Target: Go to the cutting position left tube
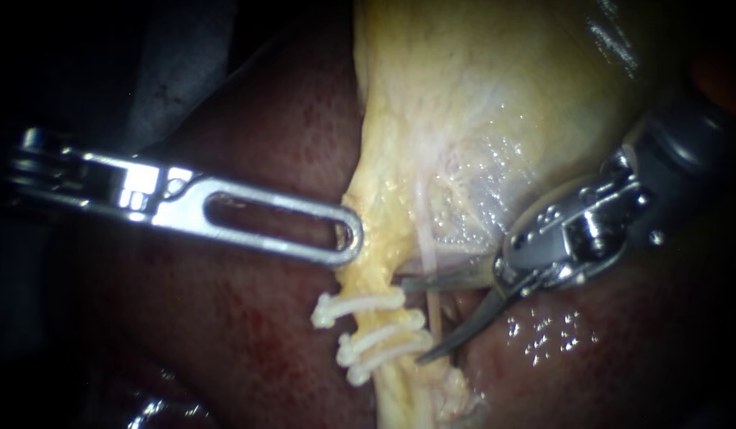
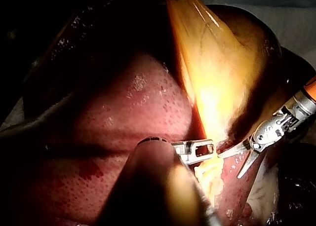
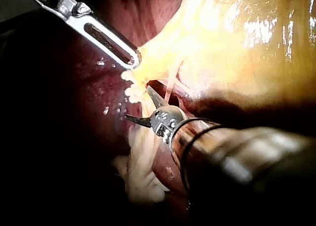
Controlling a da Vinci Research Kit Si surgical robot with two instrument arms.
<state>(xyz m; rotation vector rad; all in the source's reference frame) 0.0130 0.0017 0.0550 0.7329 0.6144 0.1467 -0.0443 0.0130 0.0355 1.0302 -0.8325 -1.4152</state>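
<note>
The left tube [image 1: 375, 278] was the yellowish strand that ran down from the gallbladder's narrow end. It lay on the liver in the lower middle of the endoscope view.

The liver [image 1: 248, 342], dark red and wet, filled most of the scene and lay under everything else. Above it the gallbladder [image 1: 479, 95] spread pale yellow and glistening, tapering down into the strand.

The right instrument [image 1: 410, 322] came in from the right with a bulky metal wrist. Its pincer was a pair of thin curved blades, and these stood wide apart with nothing gripped. The upper blade's tip lay just above the top clip, and the lower blade's tip lay by the end of the lowest clip. Both tips reached the strand's right edge.

The left instrument [image 1: 356, 238] came in from the left, showing one long slotted face. Its rounded tip rested at the strand's left edge, just above the clips. From where I stood I could not tell whether its pincer had hold of the tissue.

Three white clips [image 1: 360, 306] sat across the left tube, stacked one below another and close together. A thin pale tube [image 1: 433, 314] ran down just to the right of the strand, in the gap between the open blades.
</note>
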